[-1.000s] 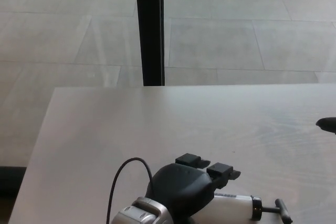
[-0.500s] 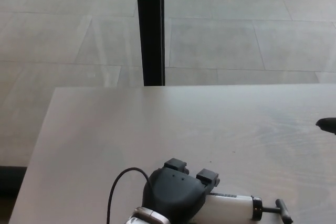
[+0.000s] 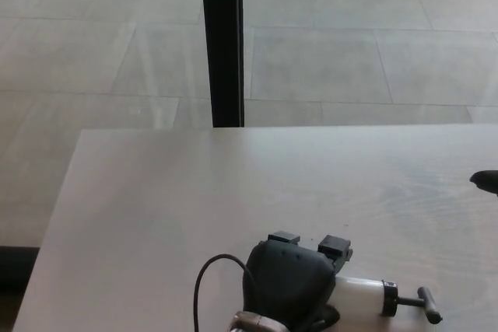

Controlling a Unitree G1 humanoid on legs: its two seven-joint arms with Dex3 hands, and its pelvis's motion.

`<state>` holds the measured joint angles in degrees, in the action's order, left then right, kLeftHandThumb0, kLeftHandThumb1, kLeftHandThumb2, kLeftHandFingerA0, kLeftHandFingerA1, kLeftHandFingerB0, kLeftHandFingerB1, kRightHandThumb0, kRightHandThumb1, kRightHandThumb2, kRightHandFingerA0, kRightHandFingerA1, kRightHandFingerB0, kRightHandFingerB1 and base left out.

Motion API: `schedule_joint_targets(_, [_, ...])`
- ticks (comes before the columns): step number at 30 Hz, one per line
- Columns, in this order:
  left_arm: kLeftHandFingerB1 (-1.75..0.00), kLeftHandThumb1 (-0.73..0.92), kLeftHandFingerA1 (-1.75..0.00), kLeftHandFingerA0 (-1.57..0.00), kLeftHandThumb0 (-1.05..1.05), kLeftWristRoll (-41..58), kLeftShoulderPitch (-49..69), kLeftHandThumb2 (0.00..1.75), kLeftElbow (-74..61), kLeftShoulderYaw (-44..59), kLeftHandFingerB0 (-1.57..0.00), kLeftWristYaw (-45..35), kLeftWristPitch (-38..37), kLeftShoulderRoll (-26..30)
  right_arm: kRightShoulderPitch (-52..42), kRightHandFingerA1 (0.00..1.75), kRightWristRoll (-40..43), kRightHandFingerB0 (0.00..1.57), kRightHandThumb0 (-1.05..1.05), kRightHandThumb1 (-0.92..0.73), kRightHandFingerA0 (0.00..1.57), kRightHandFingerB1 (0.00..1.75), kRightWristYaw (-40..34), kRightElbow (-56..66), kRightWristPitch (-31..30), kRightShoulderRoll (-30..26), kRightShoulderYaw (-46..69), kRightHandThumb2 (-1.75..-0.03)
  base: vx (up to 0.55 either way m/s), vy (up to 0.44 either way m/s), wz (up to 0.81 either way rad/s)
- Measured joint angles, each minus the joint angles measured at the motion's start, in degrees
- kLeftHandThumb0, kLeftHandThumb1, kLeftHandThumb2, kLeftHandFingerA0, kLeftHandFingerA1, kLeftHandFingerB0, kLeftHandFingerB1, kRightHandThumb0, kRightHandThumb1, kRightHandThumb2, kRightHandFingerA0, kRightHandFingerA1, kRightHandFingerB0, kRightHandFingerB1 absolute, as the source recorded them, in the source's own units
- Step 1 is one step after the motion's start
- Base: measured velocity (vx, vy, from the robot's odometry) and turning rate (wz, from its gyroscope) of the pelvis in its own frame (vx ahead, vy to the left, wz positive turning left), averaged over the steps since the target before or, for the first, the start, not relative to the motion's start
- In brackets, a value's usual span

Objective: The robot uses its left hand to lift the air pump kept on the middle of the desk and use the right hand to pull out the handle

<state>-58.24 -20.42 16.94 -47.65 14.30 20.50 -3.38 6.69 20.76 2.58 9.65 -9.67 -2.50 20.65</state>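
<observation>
Left robot hand (image 3: 289, 285) clamped over white air pump (image 3: 359, 297) lying on surface (image 3: 194, 192); black handle (image 3: 428, 305) points right. Right robot hand (image 3: 486, 180) barely visible, fingers indiscernible.

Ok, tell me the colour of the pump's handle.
Black T-shaped handle on the white cylindrical air pump; head view.

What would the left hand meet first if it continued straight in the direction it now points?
The left hand is on the white air pump and points away from the robot. Ahead lies only bare desk up to the far edge, so the way looks free, though depth is hard to judge.
</observation>
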Motion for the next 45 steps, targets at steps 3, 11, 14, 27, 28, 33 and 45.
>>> schedule_joint_targets(3, [-0.56, 0.69, -0.84, -0.65, -0.59, -0.75, -0.01, 0.6, -0.4, -0.79, -0.41, -0.12, -0.15, 0.29, 0.06, 0.98, -0.11, 0.68, -0.72, -0.76, 0.79, 0.54, -0.18, -0.01, -0.19, -0.05, -0.49, -0.62, 0.0, 0.0, 0.0])
schedule_joint_targets(11, [-0.58, 0.62, -0.84, -0.75, -0.58, -4.81, 0.01, 0.59, -2.47, -2.8, -0.52, -4.64, 2.22, 3.78, 0.2, 0.98, -0.26, 0.68, -0.71, -0.76, 0.81, 0.54, -0.19, -0.02, -0.34, -0.5, -1.14, -0.63, 0.0, 0.0, 0.0])
schedule_joint_targets(14, [-0.5, 0.62, -0.8, -0.75, -0.59, -6.19, 0.12, 0.59, -3.01, -3.32, -0.44, -6.26, 3.19, 4.23, 0.25, 0.97, -0.36, 0.69, -0.7, -0.76, 0.8, 0.55, -0.24, -0.08, -0.41, -0.49, -1.45, -0.63, 0.0, 0.0, 0.0])
schedule_joint_targets(27, [-0.53, 0.65, -1.11, -0.81, -0.6, -12.67, -0.12, 0.6, -3.15, -5.19, -0.45, -12.05, 7.94, 3.9, 0.31, 1.12, -1.03, 0.66, -0.71, -0.77, 0.76, 0.55, -0.25, -0.21, -0.41, -0.48, -2.17, -0.63, 0.0, 0.0, 0.0])
schedule_joint_targets(28, [-0.53, 0.65, -1.11, -0.81, -0.6, -12.87, -0.04, 0.6, -3.11, -5.09, -0.45, -12.3, 8.27, 3.65, 0.33, 1.12, -1.05, 0.66, -0.71, -0.77, 0.76, 0.55, -0.26, -0.21, -0.41, -0.48, -2.15, -0.63, 0.0, 0.0, 0.0])
schedule_joint_targets(33, [-0.62, 0.51, -0.94, -0.77, -0.54, -13.59, 1.36, 0.98, -2.45, -4.22, -0.39, -13.37, 9.96, 1.42, 0.62, 1.15, -1.44, 0.66, -0.72, -0.78, 0.74, 0.54, -0.53, -0.21, -0.4, -0.51, -2.33, -0.63, 0.0, 0.0, 0.0])
schedule_joint_targets(45, [-0.82, 0.6, -1.64, -0.88, -0.11, -11.77, 3.33, 0.63, -1.32, 0.03, -0.79, -13.65, 9.52, -1.67, 1.26, 1.14, -2.19, 0.7, -0.68, -0.76, 0.77, 0.54, -2.06, -0.42, -0.4, -0.3, -2.19, -0.63, 0.0, 0.0, 0.0])
